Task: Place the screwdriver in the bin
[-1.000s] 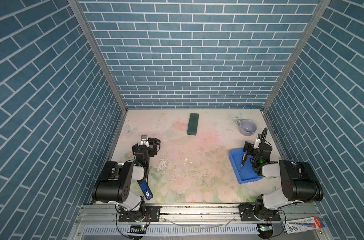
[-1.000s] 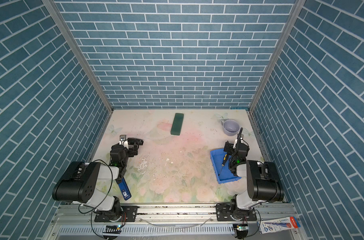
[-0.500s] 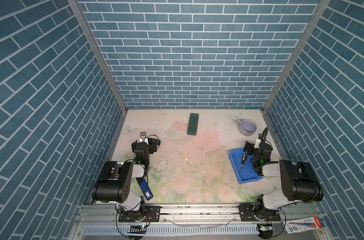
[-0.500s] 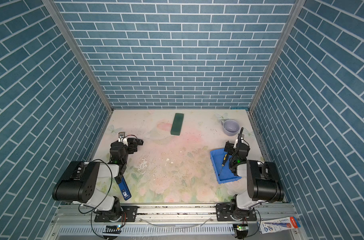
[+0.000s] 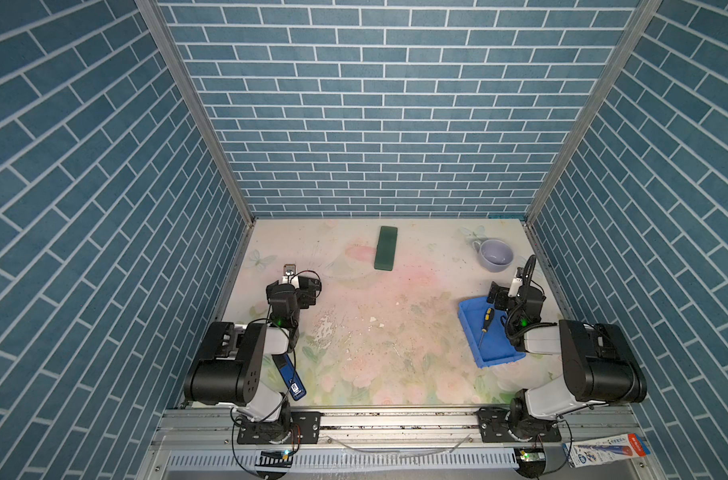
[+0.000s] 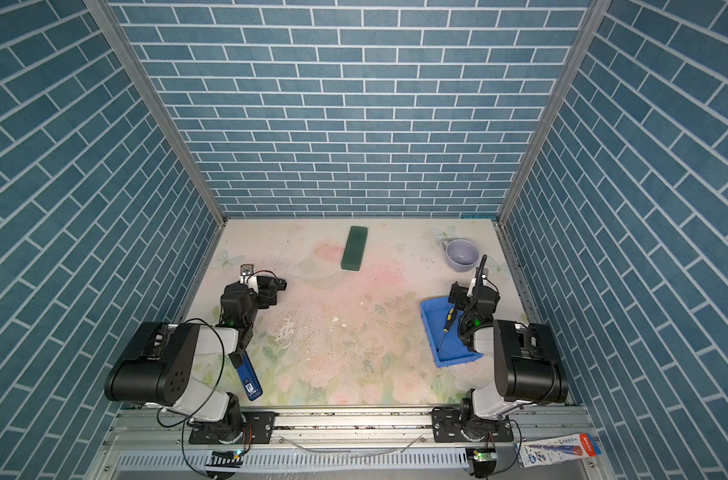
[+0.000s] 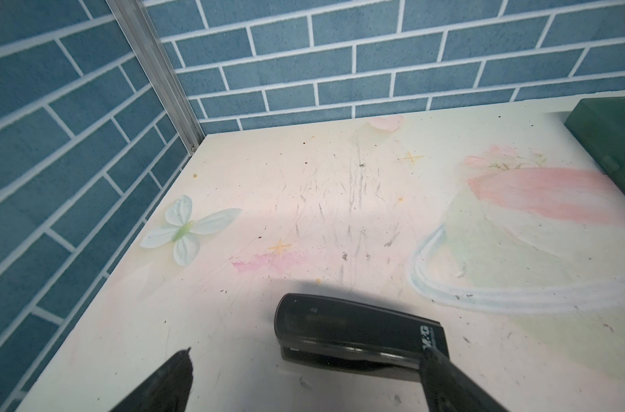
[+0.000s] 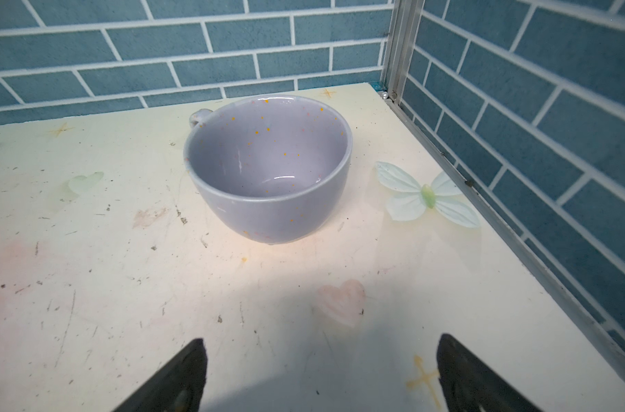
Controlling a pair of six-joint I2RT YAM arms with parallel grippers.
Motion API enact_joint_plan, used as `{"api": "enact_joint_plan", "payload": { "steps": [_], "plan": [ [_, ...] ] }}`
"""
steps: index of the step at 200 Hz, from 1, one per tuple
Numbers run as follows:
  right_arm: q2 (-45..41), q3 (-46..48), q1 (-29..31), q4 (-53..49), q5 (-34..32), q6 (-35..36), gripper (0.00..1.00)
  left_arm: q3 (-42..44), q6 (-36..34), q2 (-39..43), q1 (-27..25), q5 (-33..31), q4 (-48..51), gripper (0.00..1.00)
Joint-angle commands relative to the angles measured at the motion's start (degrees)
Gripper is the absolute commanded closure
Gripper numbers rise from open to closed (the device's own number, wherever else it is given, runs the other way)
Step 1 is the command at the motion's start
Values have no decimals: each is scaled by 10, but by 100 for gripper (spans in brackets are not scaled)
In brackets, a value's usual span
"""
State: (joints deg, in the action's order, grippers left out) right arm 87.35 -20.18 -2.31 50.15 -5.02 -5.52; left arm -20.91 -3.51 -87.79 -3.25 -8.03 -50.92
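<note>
You have the screwdriver [image 5: 487,319] lying inside the bin [image 5: 497,351], so placing looks done; your right hand [image 8: 320,356] and left hand [image 7: 307,360] both stand spread, gripping nothing; next, just draw the arms clear.

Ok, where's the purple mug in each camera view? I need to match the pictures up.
Top view: mug at the back right, close to the corner.
Top view: mug in the same spot, back right.
Left wrist: not in it.
Right wrist: mug straight ahead of the open right gripper.
Shared landmark: the metal corner post behind the mug, in all three views that show it.
</note>
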Motion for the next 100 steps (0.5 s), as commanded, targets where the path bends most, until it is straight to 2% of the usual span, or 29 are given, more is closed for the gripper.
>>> {"api": "enact_joint_plan", "payload": {
  "steps": [1, 25, 59, 100],
  "plan": [
    [6, -19, -2, -1, 3, 10, 1, -7, -5, -1, 4, 2, -1, 0],
    [1, 7, -2, 45, 4, 11, 1, -7, -5, -1, 4, 3, -2, 0],
    [12, 76, -2, 186, -4, 9, 1, -7, -5, -1, 4, 2, -1, 0],
    [4, 41, -2, 109, -8, 6, 1, -7, -5, -1, 4, 2, -1, 0]
  ]
}}
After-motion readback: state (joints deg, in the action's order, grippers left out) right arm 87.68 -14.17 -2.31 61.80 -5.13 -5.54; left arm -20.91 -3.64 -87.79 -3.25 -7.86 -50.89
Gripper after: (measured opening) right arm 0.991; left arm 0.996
